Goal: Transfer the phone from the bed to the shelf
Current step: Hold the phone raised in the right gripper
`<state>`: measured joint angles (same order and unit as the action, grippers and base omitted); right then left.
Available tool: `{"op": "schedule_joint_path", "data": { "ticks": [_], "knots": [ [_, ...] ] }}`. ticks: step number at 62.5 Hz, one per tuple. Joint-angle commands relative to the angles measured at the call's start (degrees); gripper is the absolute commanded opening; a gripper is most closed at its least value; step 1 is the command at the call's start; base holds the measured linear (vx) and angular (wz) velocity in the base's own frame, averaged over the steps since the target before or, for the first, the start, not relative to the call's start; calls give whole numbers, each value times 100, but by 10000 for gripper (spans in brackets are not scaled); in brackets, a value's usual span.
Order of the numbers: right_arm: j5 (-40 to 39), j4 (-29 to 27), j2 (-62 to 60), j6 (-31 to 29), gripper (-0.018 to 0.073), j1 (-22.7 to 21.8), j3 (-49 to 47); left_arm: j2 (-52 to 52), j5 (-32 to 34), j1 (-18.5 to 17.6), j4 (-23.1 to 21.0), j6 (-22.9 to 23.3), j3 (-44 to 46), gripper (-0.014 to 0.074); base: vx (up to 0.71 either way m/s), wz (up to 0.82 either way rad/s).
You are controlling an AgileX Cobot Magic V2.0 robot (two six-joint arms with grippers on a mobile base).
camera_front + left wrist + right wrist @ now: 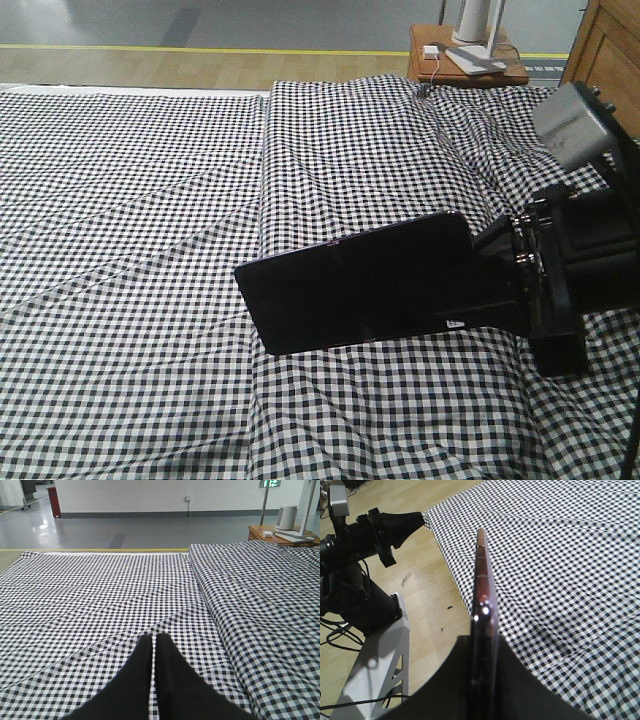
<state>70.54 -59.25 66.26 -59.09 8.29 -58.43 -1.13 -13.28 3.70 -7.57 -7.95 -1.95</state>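
Gripping the phone (355,295) edge-on above the bed (130,200), right tool (481,655) clamped narrow; left tool (154,645) pressed together, empty.

Wide flat bed (120,200) open on the left, raised bedding fold (268,170) mid-bed; side table (515,72) at far right

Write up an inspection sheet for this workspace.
Surface: bed, checked bedding, wrinkled, a fold running down it.
Job's things: phone held clear of the bedding; shelf not identifiable.
Clutter: side table carrying white items.
Grippers: right gripper shut on the phone's end; left gripper shut, empty, above the bed.
Cables: thin lead on the side table; black cables by the arm base.
Surroundings: grey floor with a yellow line; wooden flooring beside the bed.
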Motion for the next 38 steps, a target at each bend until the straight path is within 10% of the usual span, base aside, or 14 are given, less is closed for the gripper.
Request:
{"op": "schedule_joint_path", "data": {
  "ticks": [1,38],
  "knots": [
    [343,-598,-116,-66,-4,-2,-145,-38,418,11,-36,22,-14,1,0,0],
    [331,-297,-111,-135,-4,458,-151,-38,418,11,-36,22,-14,1,0,0]
  ]
}}
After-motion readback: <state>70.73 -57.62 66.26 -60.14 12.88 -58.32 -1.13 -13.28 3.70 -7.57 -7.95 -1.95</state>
